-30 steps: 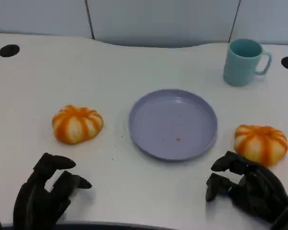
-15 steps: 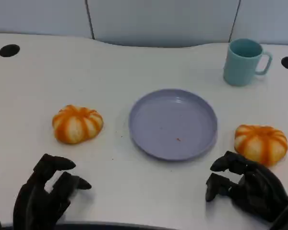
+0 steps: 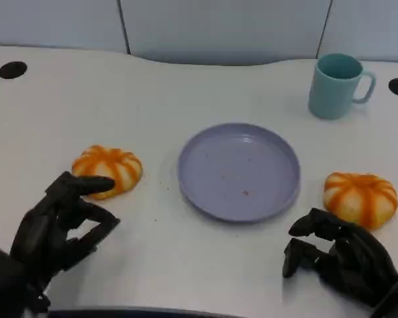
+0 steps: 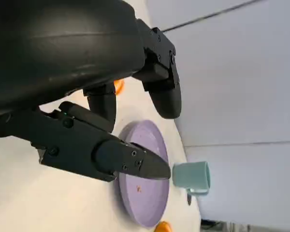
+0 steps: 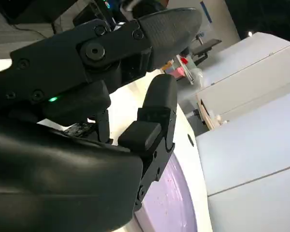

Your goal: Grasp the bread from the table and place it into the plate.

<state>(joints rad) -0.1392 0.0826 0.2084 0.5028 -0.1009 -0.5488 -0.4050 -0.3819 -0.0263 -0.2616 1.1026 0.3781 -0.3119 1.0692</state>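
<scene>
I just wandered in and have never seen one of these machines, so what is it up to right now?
The robot's left hand reaches toward the round orange-and-white striped bread on its left, fingers apart, gripping nothing. The right hand rests near a second striped bread, also holding nothing. The round purple plate sits between the two breads with no bread on it, and a teal mug stands behind on the white table.

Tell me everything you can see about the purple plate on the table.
The purple plate is round and shallow, with a low raised rim and a flat, matte lavender surface that looks like plastic. It lies flat and upright on the white table, near the middle, between two orange-striped breads. It holds no food; only a few tiny dark specks lie on its surface. Neither hand touches it, and neither bread does. A teal mug stands apart behind it, toward the robot's right.
</scene>
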